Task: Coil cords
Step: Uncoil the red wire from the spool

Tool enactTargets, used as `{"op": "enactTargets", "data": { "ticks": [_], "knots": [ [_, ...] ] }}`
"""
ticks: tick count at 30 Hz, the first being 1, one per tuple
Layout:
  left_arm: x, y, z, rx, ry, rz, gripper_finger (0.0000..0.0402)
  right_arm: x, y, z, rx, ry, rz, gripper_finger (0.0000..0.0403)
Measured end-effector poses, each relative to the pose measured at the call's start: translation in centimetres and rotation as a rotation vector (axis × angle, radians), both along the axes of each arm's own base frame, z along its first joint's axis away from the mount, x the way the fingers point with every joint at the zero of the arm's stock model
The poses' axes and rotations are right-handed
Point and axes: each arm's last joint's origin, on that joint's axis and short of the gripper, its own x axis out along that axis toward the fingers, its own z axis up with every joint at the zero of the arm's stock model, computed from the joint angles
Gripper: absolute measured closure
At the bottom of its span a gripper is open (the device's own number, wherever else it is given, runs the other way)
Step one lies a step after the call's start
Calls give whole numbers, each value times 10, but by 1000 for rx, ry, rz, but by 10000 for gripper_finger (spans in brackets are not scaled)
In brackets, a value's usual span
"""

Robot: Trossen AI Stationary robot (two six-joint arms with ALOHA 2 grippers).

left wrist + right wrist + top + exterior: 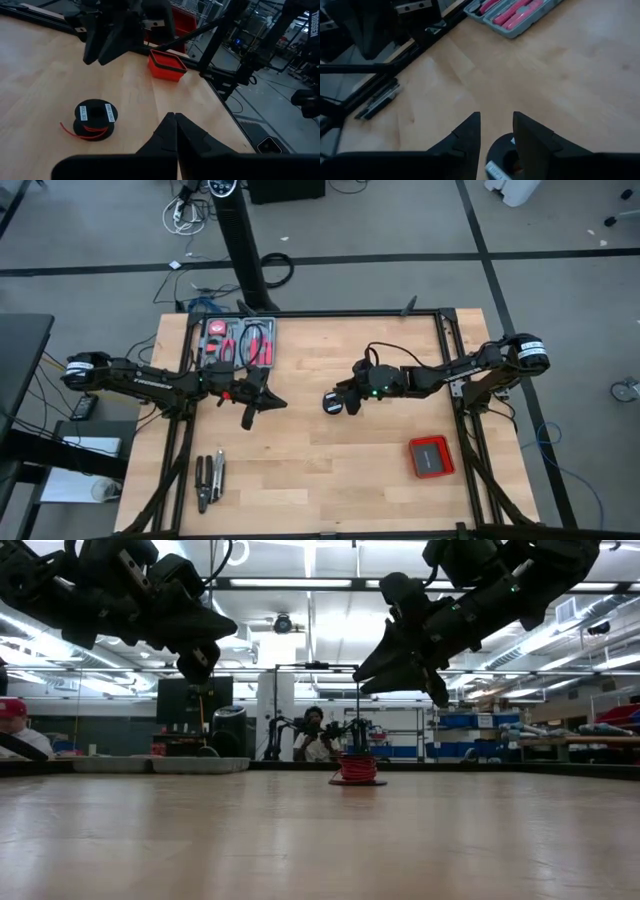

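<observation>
From above, the thin red wire wound on a small black spool (333, 402) sits near the middle of the pale wooden table (310, 470), directly under the right gripper (345, 400). The left gripper (262, 402) hangs well apart to the other side, beside the grey tray of red-handled tools (237, 343). A flat red square box (431, 456) lies near the right edge and dark pliers (209, 478) near the left one; the stretch between the arms is bare.

At table height the spool (357, 769) stands alone on the wood, with both grippers well above it and holding nothing.

The left wrist view shows its own fingers (172, 131) pressed together, empty, with the spool (95, 120) ahead; a short red tail sticks out at one side of the coil.

The right wrist view shows its fingers (470, 131) parted with a clear gap, empty, and the spool (502, 155) partly visible just below that gap.

The coil looks nearly finished. I judge the loose tail is what remains: come straight down, pinch the tail rather than the spool, and keep the wrap tight. The far rail (300, 313) and tool tray are well clear of this work
</observation>
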Motion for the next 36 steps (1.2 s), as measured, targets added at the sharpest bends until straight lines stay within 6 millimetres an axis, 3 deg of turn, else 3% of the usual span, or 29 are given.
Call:
{"op": "enactTargets", "data": {
  "ticks": [4,12,19,30,36],
  "knots": [
    [-1,0,-6,-13,66,2,401,-1,3,-2,74,16,28,289],
    [-2,0,-10,13,105,15,401,-4,9,-7,43,82,30,289],
    [-1,3,-12,-1,149,95,401,-12,-7,-20,88,239,55,289],
    [30,6,-1,6,238,113,401,-16,-36,-21,172,249,200,289],
    [38,7,-12,5,295,113,401,-20,-43,-23,211,272,214,289]
  ]
}}
